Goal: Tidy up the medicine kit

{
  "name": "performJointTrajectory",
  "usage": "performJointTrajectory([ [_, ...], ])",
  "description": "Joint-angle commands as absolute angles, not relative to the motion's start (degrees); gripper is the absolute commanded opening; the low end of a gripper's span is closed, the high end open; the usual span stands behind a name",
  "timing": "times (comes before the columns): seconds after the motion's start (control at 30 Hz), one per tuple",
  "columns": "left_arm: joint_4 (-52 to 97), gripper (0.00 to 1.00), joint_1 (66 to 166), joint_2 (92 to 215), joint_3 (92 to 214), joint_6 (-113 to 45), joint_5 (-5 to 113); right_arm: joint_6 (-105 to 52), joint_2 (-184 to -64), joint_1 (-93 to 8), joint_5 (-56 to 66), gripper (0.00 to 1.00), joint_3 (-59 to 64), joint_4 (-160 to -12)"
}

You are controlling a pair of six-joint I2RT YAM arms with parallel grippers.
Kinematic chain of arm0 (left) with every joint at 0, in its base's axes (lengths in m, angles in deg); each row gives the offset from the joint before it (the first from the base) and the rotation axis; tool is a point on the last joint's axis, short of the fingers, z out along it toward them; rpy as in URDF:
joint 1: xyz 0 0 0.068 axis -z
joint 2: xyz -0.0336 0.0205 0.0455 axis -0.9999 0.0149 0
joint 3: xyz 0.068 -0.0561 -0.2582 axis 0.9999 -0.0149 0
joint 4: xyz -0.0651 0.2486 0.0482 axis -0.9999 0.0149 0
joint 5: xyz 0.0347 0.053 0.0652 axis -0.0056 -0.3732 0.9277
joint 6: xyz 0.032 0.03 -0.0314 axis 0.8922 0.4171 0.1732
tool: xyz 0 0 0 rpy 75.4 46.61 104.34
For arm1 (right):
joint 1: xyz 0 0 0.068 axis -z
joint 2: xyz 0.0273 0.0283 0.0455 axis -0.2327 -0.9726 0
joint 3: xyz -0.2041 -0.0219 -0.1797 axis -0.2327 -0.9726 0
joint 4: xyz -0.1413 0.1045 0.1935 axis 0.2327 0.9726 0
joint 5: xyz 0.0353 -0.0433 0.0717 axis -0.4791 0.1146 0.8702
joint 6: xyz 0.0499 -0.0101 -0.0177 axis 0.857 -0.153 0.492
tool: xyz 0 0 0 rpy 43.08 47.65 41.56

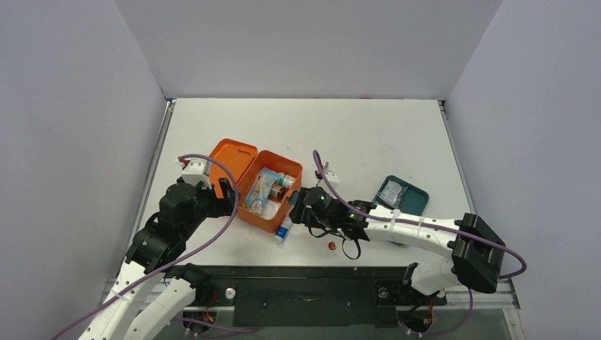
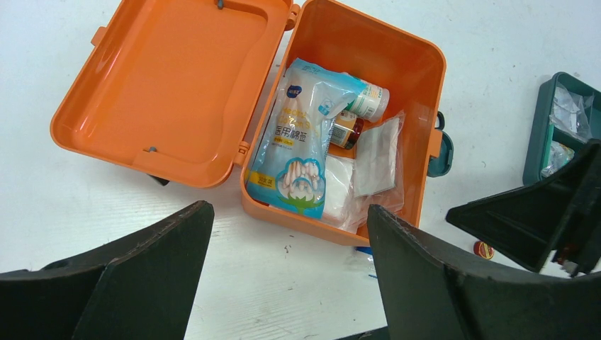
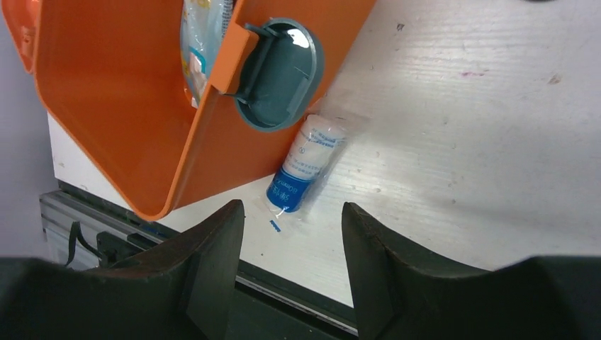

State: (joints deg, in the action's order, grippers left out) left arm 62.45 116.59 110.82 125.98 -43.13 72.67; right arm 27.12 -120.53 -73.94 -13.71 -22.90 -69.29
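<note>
The medicine kit [image 1: 232, 161] is sitting lid-back and partly filled on the table [image 1: 368, 134], while the right end effector [image 3: 292, 219], spread and empty like the left end effector [image 2: 287, 212], is hovering over a blue sachet [image 3: 303, 168] outside it.

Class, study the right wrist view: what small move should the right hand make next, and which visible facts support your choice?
Probably lower the open right hand onto the blue-and-white packet and shut on it. The packet lies on the table outside the open medicine kit, beside its teal latch, just ahead of the hand, which holds nothing.
</note>
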Motion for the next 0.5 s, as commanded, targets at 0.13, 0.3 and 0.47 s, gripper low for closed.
performJointTrajectory([
  [0.13,60.1,0.78,116.7,110.7,126.3,-42.2,72.1,38.6,-129.0,-75.5,-13.1,0.5,-24.6,-81.1],
  [0.3,60.2,0.78,116.7,110.6,126.3,-42.2,72.0,41.2,-134.2,-76.0,-11.4,0.5,-23.7,-83.4],
  [0.47,60.2,0.78,116.7,110.8,126.3,-42.2,72.0,42.2,-137.6,-76.0,-10.5,0.5,-22.2,-83.6],
])
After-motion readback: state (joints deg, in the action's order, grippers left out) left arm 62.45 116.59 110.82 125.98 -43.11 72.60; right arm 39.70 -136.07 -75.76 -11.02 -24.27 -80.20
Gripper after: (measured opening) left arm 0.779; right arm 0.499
